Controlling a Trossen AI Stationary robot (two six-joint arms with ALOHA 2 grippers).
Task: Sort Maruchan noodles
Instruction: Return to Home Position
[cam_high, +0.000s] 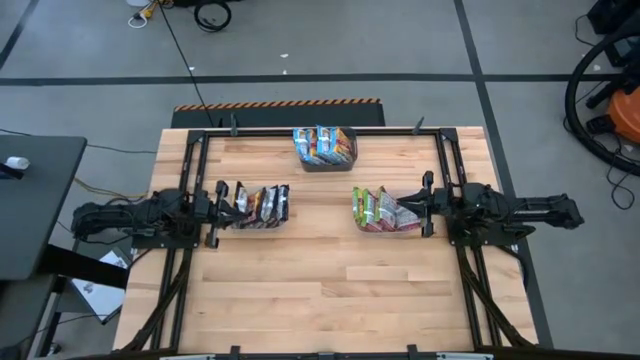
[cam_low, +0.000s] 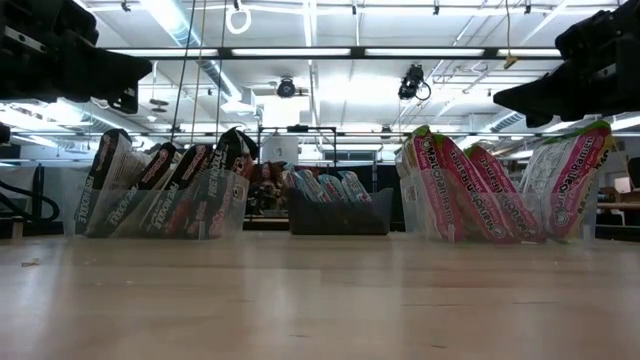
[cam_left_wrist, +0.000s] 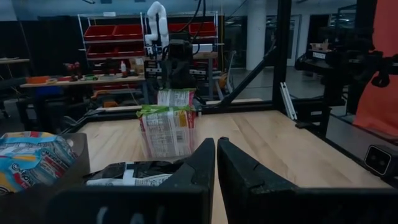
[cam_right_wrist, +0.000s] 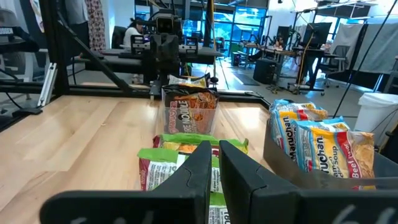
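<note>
The Maruchan noodle packets stand on edge in three containers. The maroon-black packets (cam_high: 262, 205) fill a clear tub on the left, and the green-labelled packets (cam_high: 378, 208) fill a clear tub on the right. The blue-labelled packets (cam_high: 324, 145) are in a dark grey bin at the far middle. My left gripper (cam_high: 222, 198) hovers above the left end of the left tub, shut and empty, as the left wrist view (cam_left_wrist: 216, 163) shows. My right gripper (cam_high: 425, 202) hovers above the right end of the right tub, also shut and empty (cam_right_wrist: 214, 167).
A black frame (cam_high: 320, 130) runs along the table's far edge and down both sides by the arms. Bare wood (cam_high: 320, 290) spreads over the near half of the table. The gap between the two clear tubs is open board.
</note>
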